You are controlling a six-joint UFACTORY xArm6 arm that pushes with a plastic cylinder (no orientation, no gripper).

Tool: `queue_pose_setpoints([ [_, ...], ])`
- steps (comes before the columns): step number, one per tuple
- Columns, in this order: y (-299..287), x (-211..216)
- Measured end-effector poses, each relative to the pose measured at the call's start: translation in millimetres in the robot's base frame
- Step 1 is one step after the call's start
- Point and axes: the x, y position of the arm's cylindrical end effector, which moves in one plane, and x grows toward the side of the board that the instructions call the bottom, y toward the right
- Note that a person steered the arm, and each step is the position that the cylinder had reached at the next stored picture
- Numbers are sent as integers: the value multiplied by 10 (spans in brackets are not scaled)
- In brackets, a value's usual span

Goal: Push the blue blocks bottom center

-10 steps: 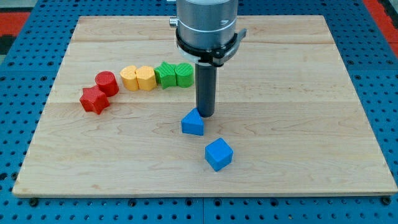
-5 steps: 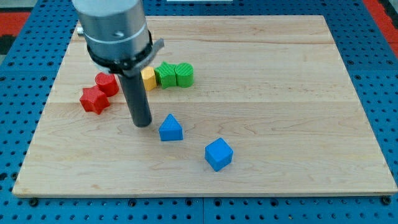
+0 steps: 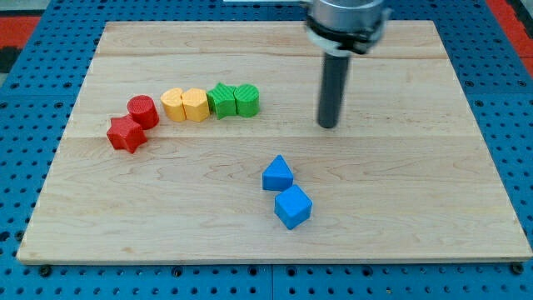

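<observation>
Two blue blocks sat low on the board, a little right of centre: a small blue plastic cube (image 3: pixel 292 207) nearest the view's bottom, and a blue plastic wedge-shaped block (image 3: pixel 277 174) just above it, the pair touching or nearly so; both looked light, rigid and smooth-faced, likely to slide easily and to spin if struck off-centre; best contact judged to be square on the upper face of the wedge, so that both would travel downward together. The pale wooden board (image 3: pixel 433 217) was flat and bare around them, with free room toward its bottom edge. Farther up, my tip (image 3: pixel 328 126) stood well apart from the blues, up and to the view's right, touching nothing; a bare rod, no jaws, nothing held. At upper left ran a row: red star-shaped block (image 3: pixel 126 134), red cylinder (image 3: pixel 143 111), two yellow blocks (image 3: pixel 185 105), two green blocks (image 3: pixel 234 100); all well clear. Blue pegboard (image 3: pixel 25 50) surrounded the board.
</observation>
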Motion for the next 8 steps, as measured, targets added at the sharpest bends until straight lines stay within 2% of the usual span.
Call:
queue_pose_setpoints([
  [2, 1143, 597],
  [3, 1164, 1051],
  [4, 720, 1521],
  [5, -4, 1655],
  [6, -318, 1483],
  [8, -731, 1474],
])
